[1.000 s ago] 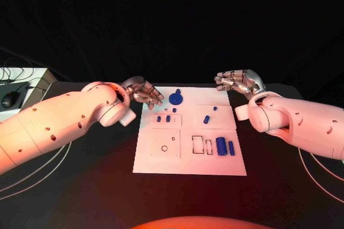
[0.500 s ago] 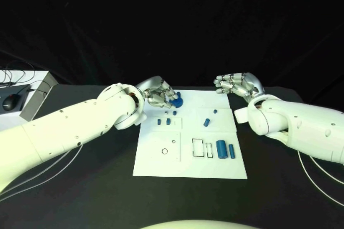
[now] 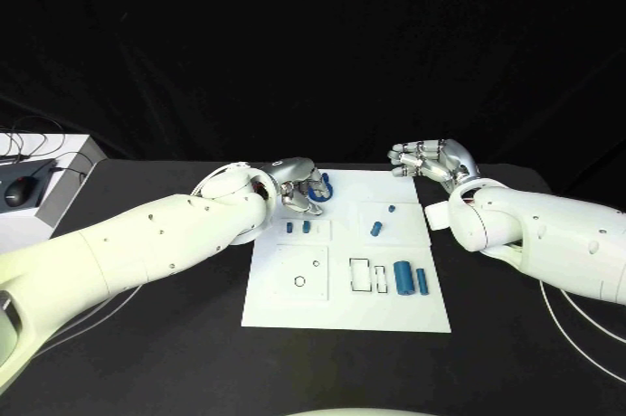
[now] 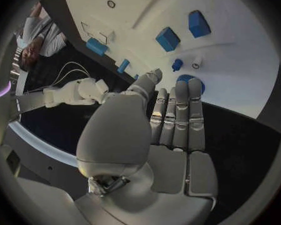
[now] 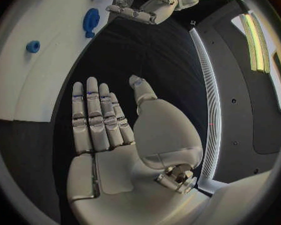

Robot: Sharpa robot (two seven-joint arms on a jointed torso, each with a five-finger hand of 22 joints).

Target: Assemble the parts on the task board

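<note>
Silver fingers of my left hand (image 3: 298, 188) have come in over the far left corner of the task board (image 3: 298, 289) during the last second, from beside the board's edge to right above the round blue gear-like part (image 3: 318, 193) there. By my reading the reach is over and the pick-up is beginning, though nothing has been lifted yet. From my left wrist the fingers (image 4: 178, 112) lie straight and close together, their tips over the edge of that round part (image 4: 192, 80); I cannot tell whether they touch it, and I see nothing gripped, so I count the hand as open and empty. Just past the fingertips stand a small blue peg (image 4: 177, 64) and a small white post (image 4: 196, 62), then two blue blocks (image 4: 167, 38) further out on the white plate. My right hand (image 3: 431, 158) has kept its place off the board's far right corner, above the black table (image 3: 156, 344); from its own wrist the palm is flat, fingers (image 5: 93, 115) together, thumb apart, holding nothing. Toward the right side of the board, a short blue pin (image 3: 375, 226) lies near a smaller blue piece, and two blue cylinders (image 3: 412, 278) rest beside the outlined slots, still to be placed.
</note>
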